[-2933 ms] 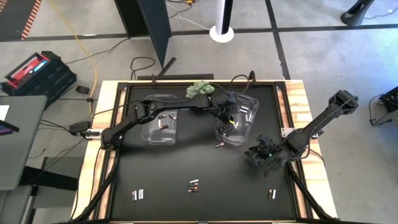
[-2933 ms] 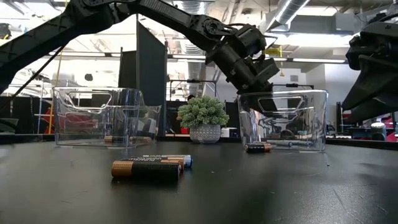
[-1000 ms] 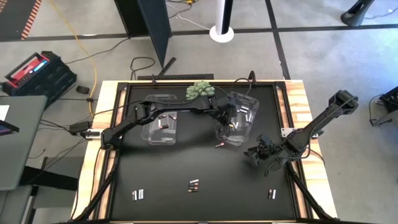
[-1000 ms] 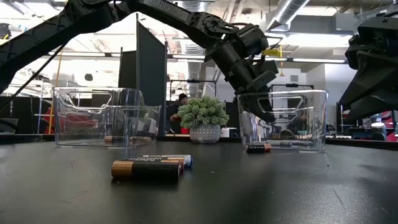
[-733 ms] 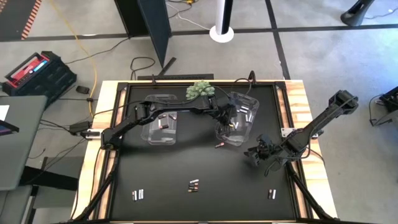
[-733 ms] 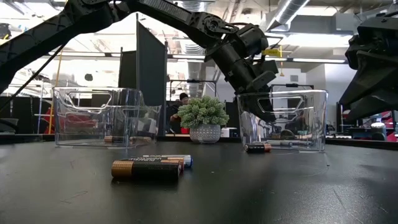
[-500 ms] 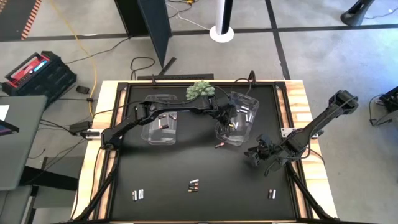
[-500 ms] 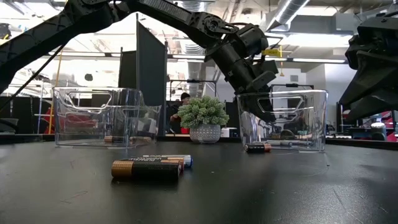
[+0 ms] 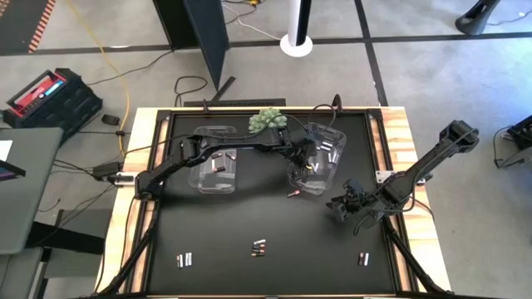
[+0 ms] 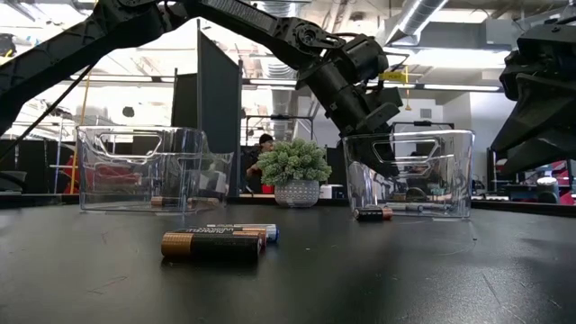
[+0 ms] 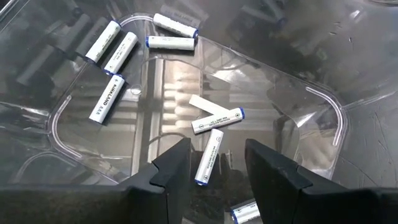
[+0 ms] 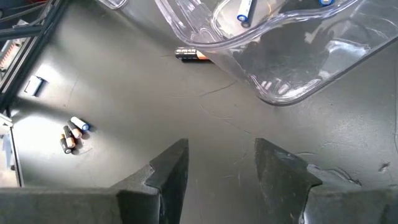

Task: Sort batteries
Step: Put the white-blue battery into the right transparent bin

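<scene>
Loose batteries (image 9: 258,247) wait along the near edge. Right gripper (image 9: 352,202) hovers mid-table, fingers apart, empty. Farther back, left gripper (image 11: 216,163) has just spread inside the right bin (image 9: 332,166), dropping a white cell (image 11: 209,157): one more sorted.

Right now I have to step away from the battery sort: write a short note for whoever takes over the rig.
Left gripper: open and empty, inside the right-hand clear bin, above the white batteries lying there.
Right gripper: open, empty, waiting over bare table right of that bin.
Done: white batteries in the right-hand bin; a few dark ones in the left-hand bin.
Left: one dark battery on the table beside the right-hand bin, plus three small groups near the front edge: left, middle, right.
</scene>
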